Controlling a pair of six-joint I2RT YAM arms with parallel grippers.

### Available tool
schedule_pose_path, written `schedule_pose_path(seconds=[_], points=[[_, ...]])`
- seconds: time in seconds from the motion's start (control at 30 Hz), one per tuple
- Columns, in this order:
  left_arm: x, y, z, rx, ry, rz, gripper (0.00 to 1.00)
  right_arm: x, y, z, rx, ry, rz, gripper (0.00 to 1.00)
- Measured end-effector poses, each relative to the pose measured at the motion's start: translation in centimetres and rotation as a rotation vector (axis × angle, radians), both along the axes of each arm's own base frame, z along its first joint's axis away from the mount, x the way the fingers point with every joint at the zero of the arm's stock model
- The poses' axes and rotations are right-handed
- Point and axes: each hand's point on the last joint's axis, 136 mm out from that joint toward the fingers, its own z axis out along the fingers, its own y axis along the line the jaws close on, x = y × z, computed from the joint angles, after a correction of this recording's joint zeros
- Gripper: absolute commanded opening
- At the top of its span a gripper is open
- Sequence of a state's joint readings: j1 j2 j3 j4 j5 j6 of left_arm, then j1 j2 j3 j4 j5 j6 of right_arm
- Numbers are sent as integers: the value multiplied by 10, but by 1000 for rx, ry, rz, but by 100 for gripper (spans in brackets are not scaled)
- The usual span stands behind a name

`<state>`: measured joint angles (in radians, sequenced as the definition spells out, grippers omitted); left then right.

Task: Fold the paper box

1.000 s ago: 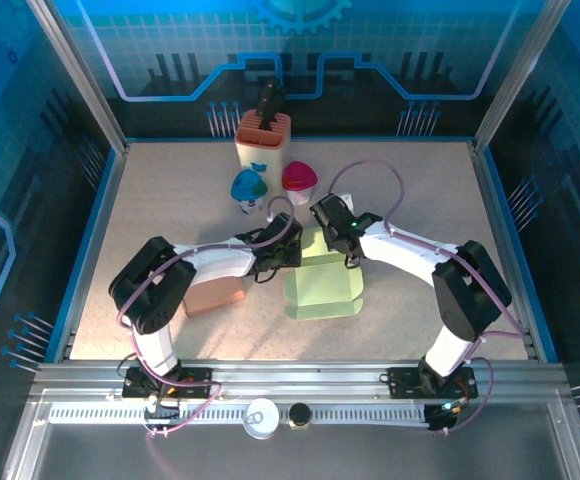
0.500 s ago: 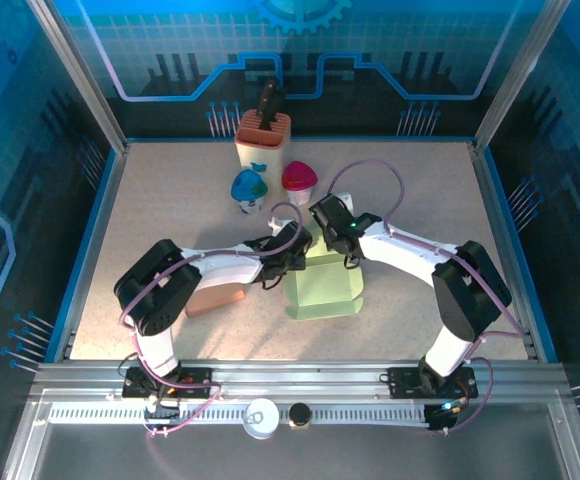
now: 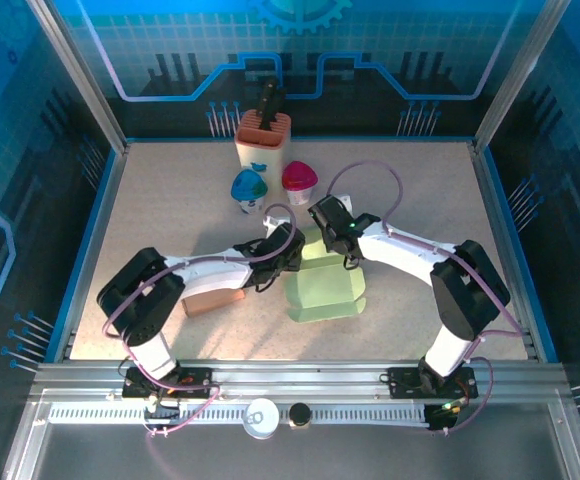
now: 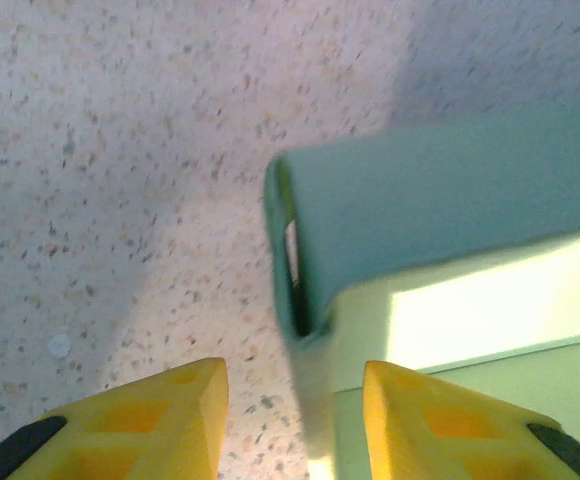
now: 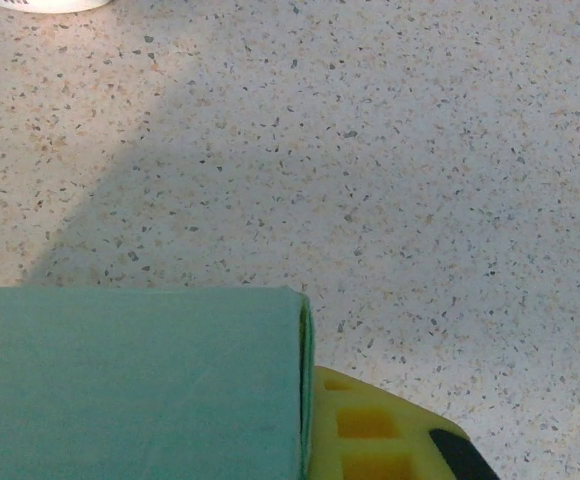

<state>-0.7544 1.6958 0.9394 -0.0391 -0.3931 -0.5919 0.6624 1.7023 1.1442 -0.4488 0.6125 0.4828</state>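
Observation:
The pale green paper box lies at the table's middle, its far wall folded up. My left gripper is at its far left corner. In the left wrist view the gripper stands open, and the box's doubled wall edge runs down between the yellow fingers without being pinched. My right gripper is at the box's far edge. In the right wrist view it is shut on the folded green wall, with one yellow finger showing beside the paper and the other hidden behind it.
A brown block lies left of the box under my left arm. At the back stand an orange-and-white holder, a blue object and a pink object. A white lid rests on the front rail.
My left gripper has opened and let go of the box's wall, and its arm has shifted slightly to the left. The right gripper has kept its grip in place.

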Motion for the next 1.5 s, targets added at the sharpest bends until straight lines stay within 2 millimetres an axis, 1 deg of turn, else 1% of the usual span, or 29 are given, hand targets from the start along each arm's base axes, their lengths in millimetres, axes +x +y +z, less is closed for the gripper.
schedule_pose_path(seconds=[0.07,0.13,0.27,0.37,0.43,0.47,0.8,0.83,0.87,0.9,1.03,1.1,1.17,1.23,1.37,1.5], points=[[5,-1,7,-19,-19,-11,40,0,0,-1,-2,2,0,0],[9,1,7,-26,-19,-12,36,0,0,-1,-1,2,0,0],[13,7,6,-18,-14,-20,24,0,0,-1,-1,2,0,0],[16,4,6,-13,-14,-30,18,0,1,-1,1,4,1,0],[17,3,5,-7,-14,-35,8,0,1,-1,1,4,1,0],[18,3,5,-3,-16,-31,0,0,0,-1,1,4,1,0],[20,0,7,67,-63,30,0,0,-1,-1,14,2,-21,0],[20,0,7,67,-65,35,4,-1,-1,-1,14,2,-22,0],[20,0,7,66,-66,40,18,0,-1,-1,16,1,-25,0],[20,0,7,64,-66,42,26,0,-1,-2,19,1,-27,0],[15,1,5,64,-58,44,42,-4,-1,-9,34,15,-30,0],[9,3,8,48,-54,38,50,-8,-3,-14,45,17,-34,0],[3,4,17,15,-56,33,53,-12,-7,-16,63,15,-41,0],[-1,3,30,-26,-66,24,53,-14,-11,-15,85,18,-50,0],[-8,-1,59,-125,-90,13,54,-7,-20,-15,151,32,-100,0],[-23,3,72,-207,-74,19,51,-5,-38,-22,228,81,-186,0]])
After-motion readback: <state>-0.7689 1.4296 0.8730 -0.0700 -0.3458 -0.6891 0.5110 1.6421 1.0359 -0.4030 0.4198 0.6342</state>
